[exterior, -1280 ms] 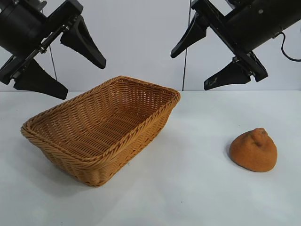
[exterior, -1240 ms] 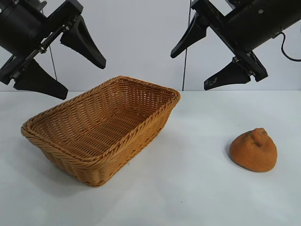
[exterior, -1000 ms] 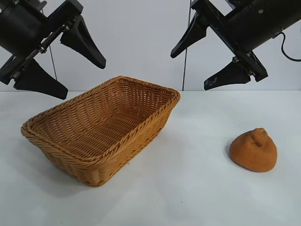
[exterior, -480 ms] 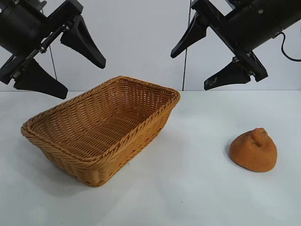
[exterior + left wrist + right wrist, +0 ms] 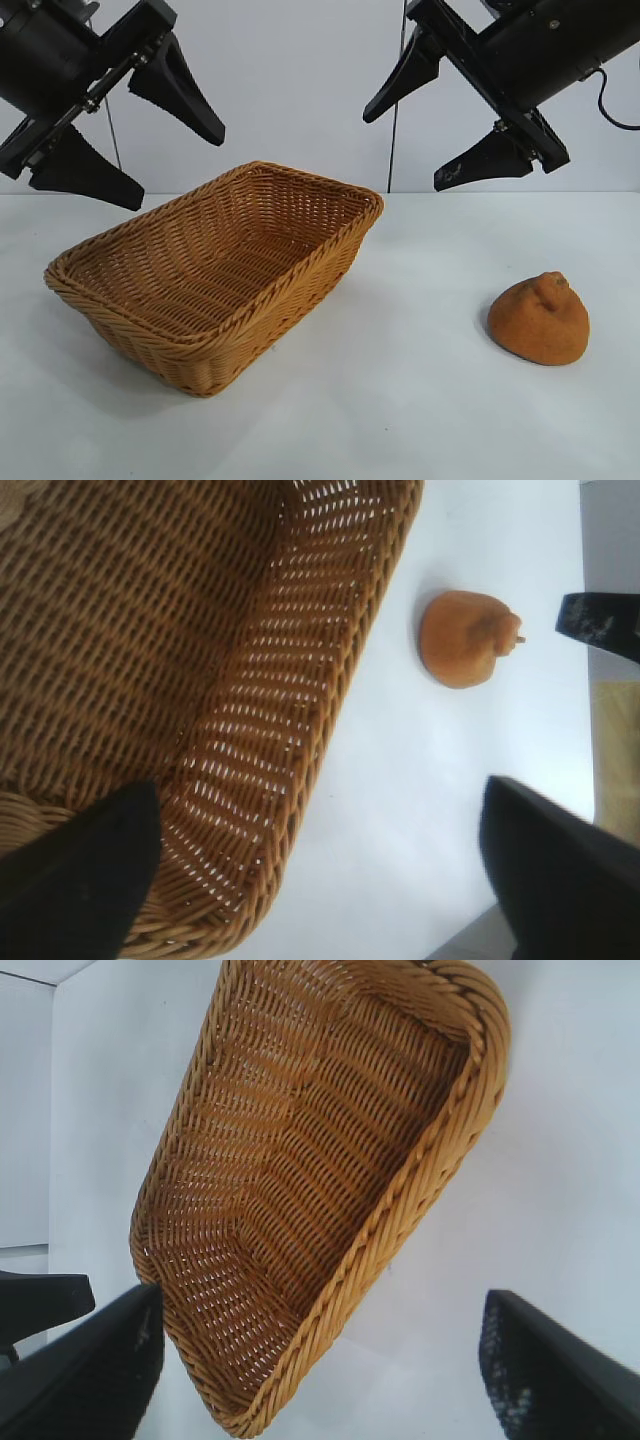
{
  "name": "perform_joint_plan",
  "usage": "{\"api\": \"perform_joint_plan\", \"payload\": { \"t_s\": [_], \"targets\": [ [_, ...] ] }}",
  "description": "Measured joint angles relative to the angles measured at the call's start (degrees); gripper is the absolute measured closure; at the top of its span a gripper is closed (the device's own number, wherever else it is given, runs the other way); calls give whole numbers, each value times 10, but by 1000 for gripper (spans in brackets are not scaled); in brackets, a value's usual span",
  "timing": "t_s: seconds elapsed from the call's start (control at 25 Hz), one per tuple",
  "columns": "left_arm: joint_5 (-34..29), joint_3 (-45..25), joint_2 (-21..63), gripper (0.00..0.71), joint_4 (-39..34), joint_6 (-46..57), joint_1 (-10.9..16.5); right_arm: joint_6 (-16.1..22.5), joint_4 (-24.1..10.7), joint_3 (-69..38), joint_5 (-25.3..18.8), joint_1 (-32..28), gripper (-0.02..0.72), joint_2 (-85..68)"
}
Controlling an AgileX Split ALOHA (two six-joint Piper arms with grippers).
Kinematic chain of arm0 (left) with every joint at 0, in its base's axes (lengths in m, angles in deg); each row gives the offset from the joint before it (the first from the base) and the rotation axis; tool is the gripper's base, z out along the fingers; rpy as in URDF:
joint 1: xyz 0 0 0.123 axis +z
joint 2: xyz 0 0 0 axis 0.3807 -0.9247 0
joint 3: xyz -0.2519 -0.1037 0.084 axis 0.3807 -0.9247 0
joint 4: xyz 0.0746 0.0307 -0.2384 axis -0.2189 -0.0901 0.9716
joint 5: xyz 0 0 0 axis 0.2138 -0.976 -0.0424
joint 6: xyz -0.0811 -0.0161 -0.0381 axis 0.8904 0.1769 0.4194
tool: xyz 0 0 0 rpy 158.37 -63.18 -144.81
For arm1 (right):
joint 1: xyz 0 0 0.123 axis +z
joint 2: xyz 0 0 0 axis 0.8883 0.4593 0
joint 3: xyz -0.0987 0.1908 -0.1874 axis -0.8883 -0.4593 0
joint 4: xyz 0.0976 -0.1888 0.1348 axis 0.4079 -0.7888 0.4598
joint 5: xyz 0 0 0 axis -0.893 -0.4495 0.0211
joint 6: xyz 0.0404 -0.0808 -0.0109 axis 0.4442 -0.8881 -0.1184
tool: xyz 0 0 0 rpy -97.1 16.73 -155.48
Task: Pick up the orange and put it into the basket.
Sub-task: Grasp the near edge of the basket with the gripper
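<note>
The dull orange-brown, rough-skinned lump of an orange (image 5: 539, 319) sat on the white table (image 5: 420, 400) toward the right, well apart from the large tan woven wicker basket (image 5: 300, 268) at the left. Farther back and high above, the right gripper (image 5: 452, 112) and the left gripper (image 5: 128, 122) hung with fingers spread, holding nothing. The domed skin could probably slip from a pinch placed off-centre, or the knob could snag.

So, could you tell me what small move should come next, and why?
Probably lower the right gripper toward the orange: its jaws are open and it hangs nearest, above the fruit, which sits on the table outside the empty basket. The left gripper hangs raised.
</note>
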Motion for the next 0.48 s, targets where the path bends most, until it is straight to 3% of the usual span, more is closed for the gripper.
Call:
{"api": "perform_joint_plan", "payload": {
  "t_s": [0.2, 0.48],
  "targets": [
    [-1, 0, 29, 94, -44, 39, 0, 0, -3, 0, 1, 0, 114, 0],
    [-19, 1, 108, 94, -168, 295, -9, 0, -6, 0, 1, 0, 114, 0]
  ]
}}
